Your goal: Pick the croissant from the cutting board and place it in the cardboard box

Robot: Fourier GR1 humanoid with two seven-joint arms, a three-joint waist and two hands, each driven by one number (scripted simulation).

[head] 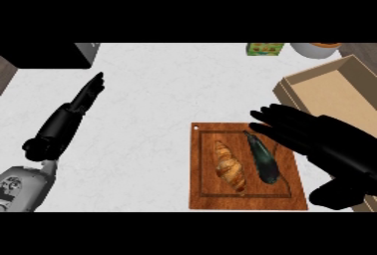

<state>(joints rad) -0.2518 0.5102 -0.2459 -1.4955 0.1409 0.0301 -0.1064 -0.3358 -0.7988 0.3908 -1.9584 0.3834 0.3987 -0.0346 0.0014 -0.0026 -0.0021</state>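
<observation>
A golden-brown croissant point(230, 167) lies lengthwise on the wooden cutting board point(213, 199), left of a dark eggplant point(263, 159). My right hand point(313, 135) hovers open over the board's right edge, fingers stretched toward the upper left, their tips above the eggplant's far end and apart from the croissant. The open cardboard box point(333, 92) stands at the right, just beyond that hand. My left hand point(70, 117) rests open on the counter at the left, fingers pointing away from me, far from the board.
A green carton point(265, 49) and a white bowl point(316, 49) stand at the counter's far edge. A dark appliance point(44, 54) fills the far left corner. White counter point(154, 99) lies between the left hand and the board.
</observation>
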